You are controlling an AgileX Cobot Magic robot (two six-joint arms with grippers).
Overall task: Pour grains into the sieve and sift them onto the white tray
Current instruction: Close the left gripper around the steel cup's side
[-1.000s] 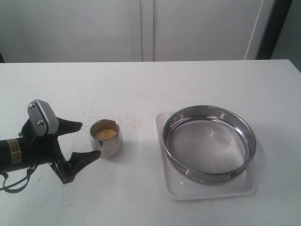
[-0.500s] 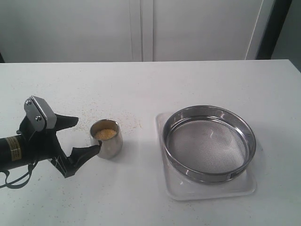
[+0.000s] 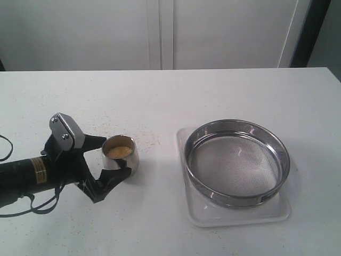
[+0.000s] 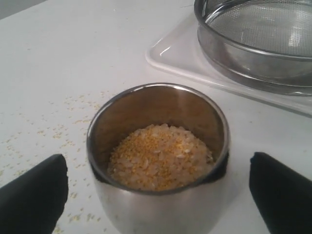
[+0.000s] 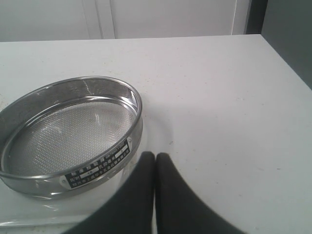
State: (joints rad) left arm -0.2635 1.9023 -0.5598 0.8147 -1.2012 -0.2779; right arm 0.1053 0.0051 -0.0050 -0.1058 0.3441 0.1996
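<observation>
**Operator:** What's on the far left, away from the sieve (image 3: 237,162)?

**Spotter:** Your left end effector (image 3: 115,156), well left of the sieve. It's spread wide, one finger on each side of the steel cup (image 3: 123,160), and neither is pressing its wall.

**Operator:** And the grains (image 4: 158,158)?

**Spotter:** They're in that cup, fine yellow mixed with paler bits. You've got loose strays (image 4: 63,131) on the desk (image 3: 186,96) around it. The sieve sits on the white tray (image 3: 240,220). Your right end effector (image 5: 155,161) is just beside the sieve's labelled wall, fingers clenched together on nothing.
</observation>
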